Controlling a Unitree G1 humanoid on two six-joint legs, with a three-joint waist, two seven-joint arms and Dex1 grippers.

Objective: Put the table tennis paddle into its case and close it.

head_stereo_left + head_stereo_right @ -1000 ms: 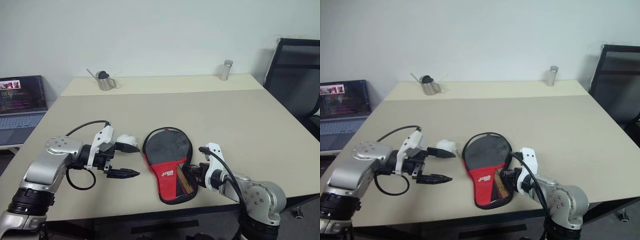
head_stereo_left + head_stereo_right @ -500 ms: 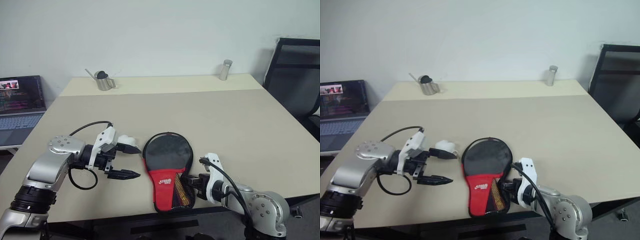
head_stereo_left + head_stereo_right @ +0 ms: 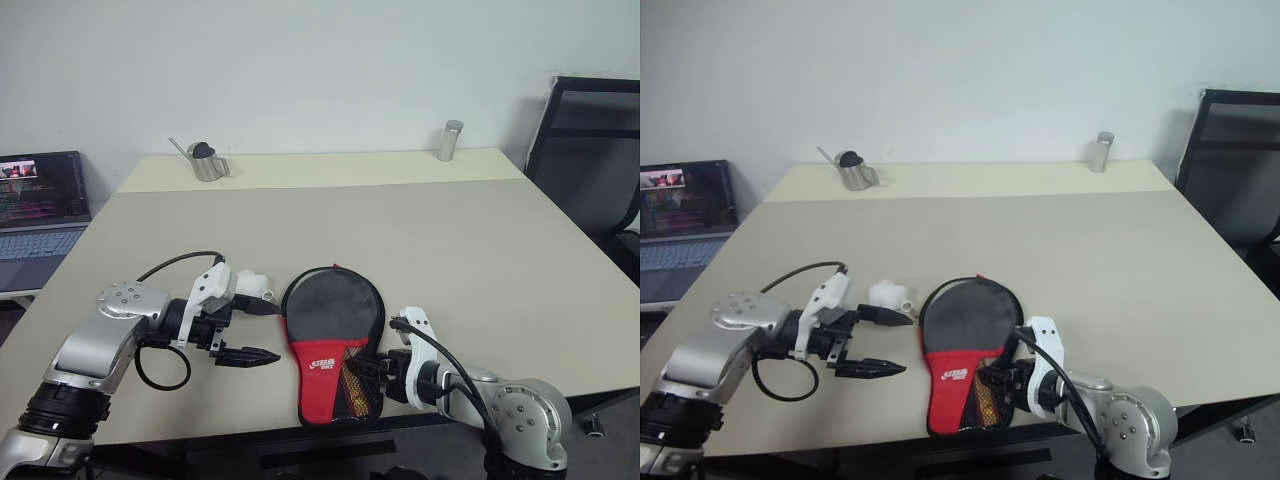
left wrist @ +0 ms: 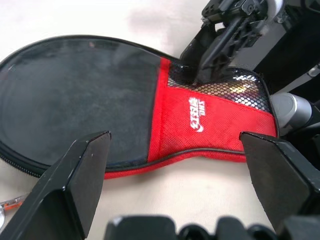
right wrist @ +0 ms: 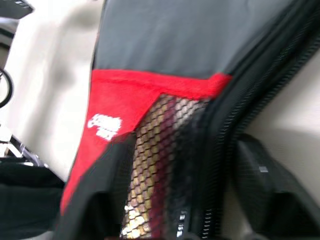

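Case [image 3: 333, 340] lies flat on desk [image 3: 480, 250] btwn my hands: L fingers [image 3: 252, 355] spread wide just beside its round end, R fingers [image 4: 212, 52] parted astride its red mesh end's zipper edge.

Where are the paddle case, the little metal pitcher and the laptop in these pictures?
case [image 3: 333, 312], left eye view, on its black round part.
metal pitcher [image 3: 207, 163], left eye view, on its shiny body at the table's far edge.
laptop [image 3: 40, 188], left eye view, on its lit screen.
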